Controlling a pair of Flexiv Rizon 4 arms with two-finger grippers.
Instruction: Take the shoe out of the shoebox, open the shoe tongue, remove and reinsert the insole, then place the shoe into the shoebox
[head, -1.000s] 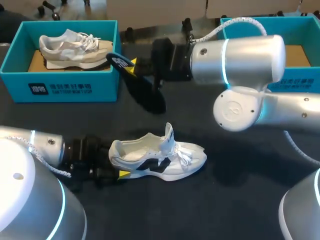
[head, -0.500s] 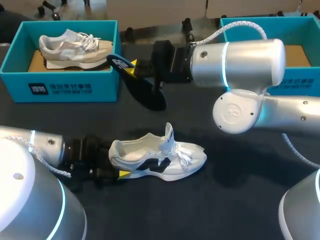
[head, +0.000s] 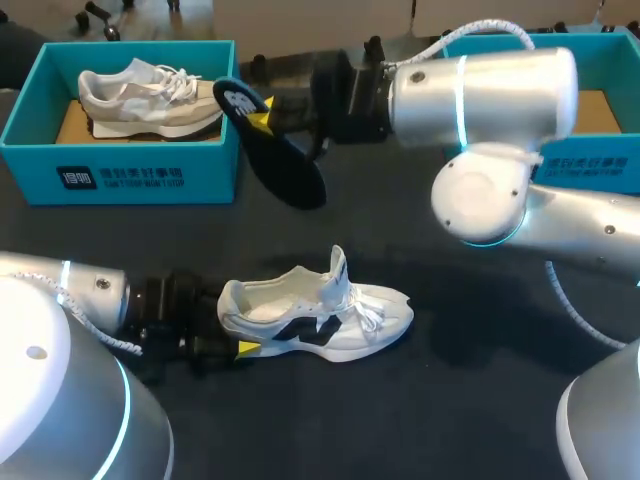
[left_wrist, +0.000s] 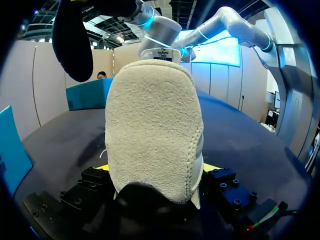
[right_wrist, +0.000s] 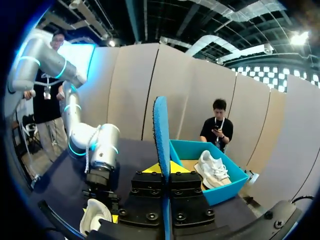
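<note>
Take the shoe (head: 315, 312) as the centre of your dial on the tabletop (head: 450, 400): toe to 3 o'clock, heel to 9. At 9 o'clock your left gripper (head: 232, 328) has the heel between its fingers, one pressed to each side. Near 12 o'clock the insole (head: 275, 150) hangs above the tabletop, clamped in your right gripper (head: 268, 118). At 10 o'clock stands a shoebox (head: 120, 178) with another shoe (head: 150, 92) in it. At 2 o'clock stands a second shoebox (head: 600, 165).
</note>
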